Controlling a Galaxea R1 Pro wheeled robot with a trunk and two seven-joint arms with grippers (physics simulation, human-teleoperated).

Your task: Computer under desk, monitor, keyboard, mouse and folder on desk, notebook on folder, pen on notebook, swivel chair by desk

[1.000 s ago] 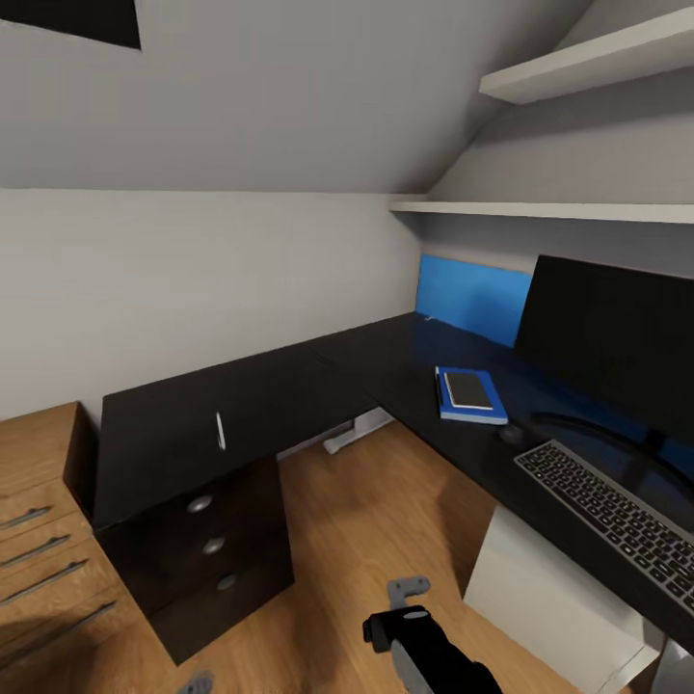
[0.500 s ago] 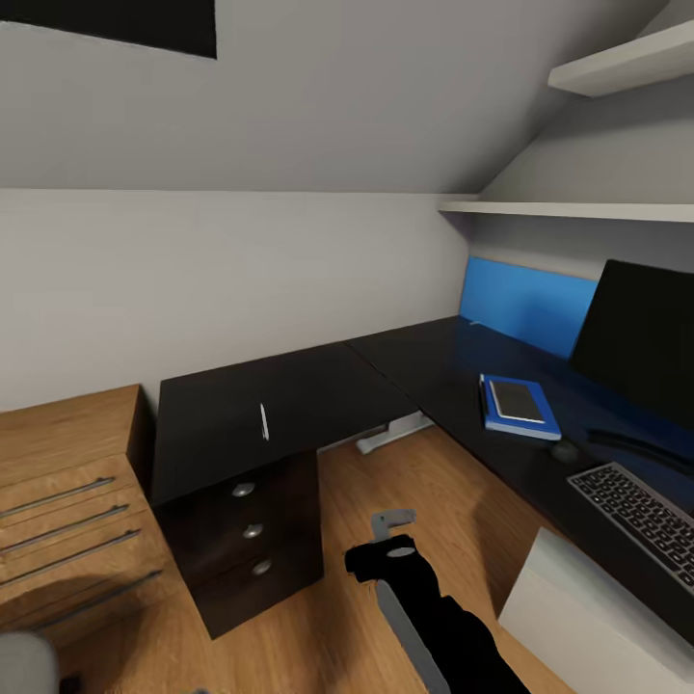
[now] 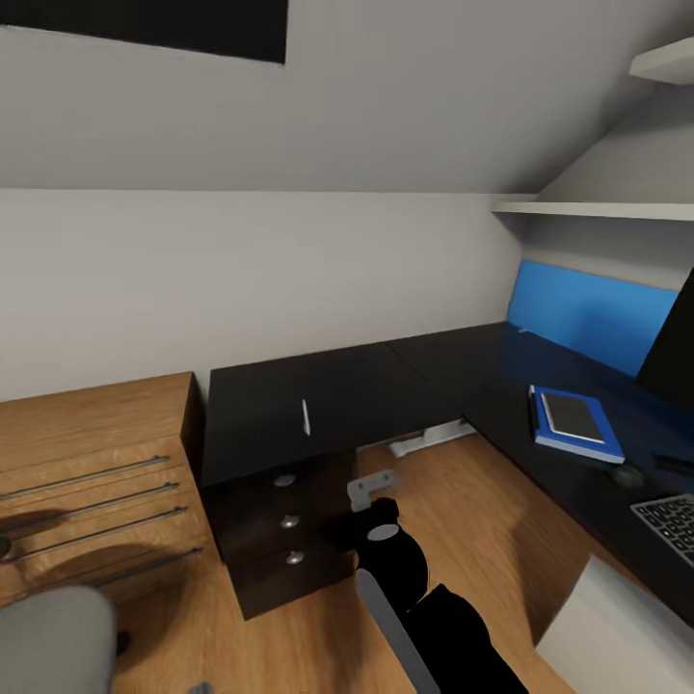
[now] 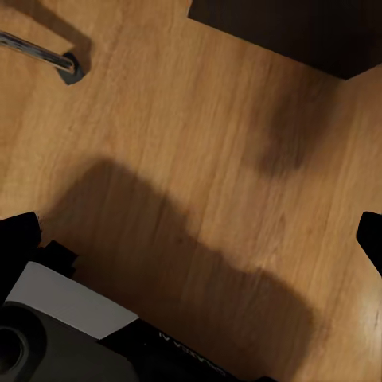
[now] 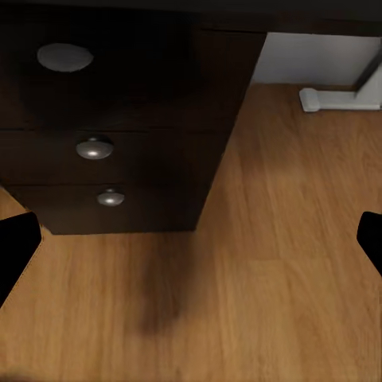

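Risk, as judged: the pen (image 3: 306, 417) lies alone on the desk (image 3: 386, 386) wing above the drawer unit (image 3: 284, 525), at about 11 o'clock of the right gripper (image 3: 371, 493); thin and flat on the black top, it could roll or slip out of a pinch. Right gripper held low over the floor, fingertips spread wide, empty; left gripper (image 4: 191, 231) likewise spread over bare floor. Notebook (image 3: 573, 417) already on folder (image 3: 576, 425), at 3 o'clock, mouse (image 3: 627, 474) and keyboard (image 3: 669, 523) beyond. Obstructions: wooden nightstand (image 3: 92, 472) at 9 o'clock, swivel chair (image 3: 48, 641) at 7 o'clock, crowding any base move.
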